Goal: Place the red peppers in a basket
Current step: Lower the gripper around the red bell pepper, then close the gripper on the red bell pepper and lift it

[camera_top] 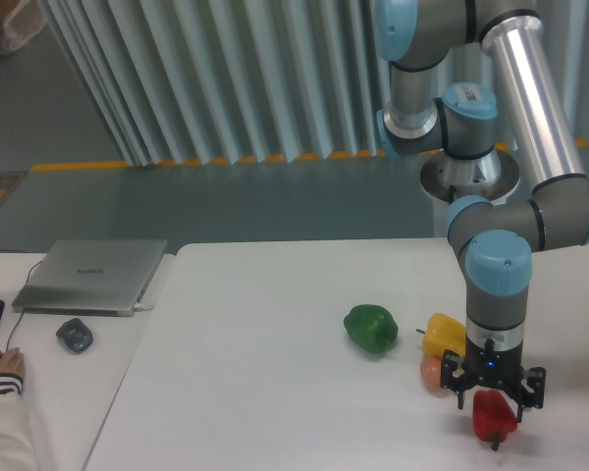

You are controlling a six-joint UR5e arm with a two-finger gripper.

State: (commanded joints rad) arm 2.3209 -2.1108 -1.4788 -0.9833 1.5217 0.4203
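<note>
A glossy red pepper (pixel 494 416) rests on the white table (pixel 275 392) near its front right edge, its dark stem pointing down. My gripper (pixel 493 400) points straight down and is open around the top of the red pepper. The fingertips show on either side of the pepper's upper part. No basket shows in this view.
A yellow pepper (pixel 445 334) and a small orange-pink egg-shaped thing (pixel 433 373) lie just left of the gripper. A green pepper (pixel 371 328) lies further left. A closed laptop (pixel 91 276), a mouse (pixel 75 336) and a person's hand (pixel 2 368) are at the far left.
</note>
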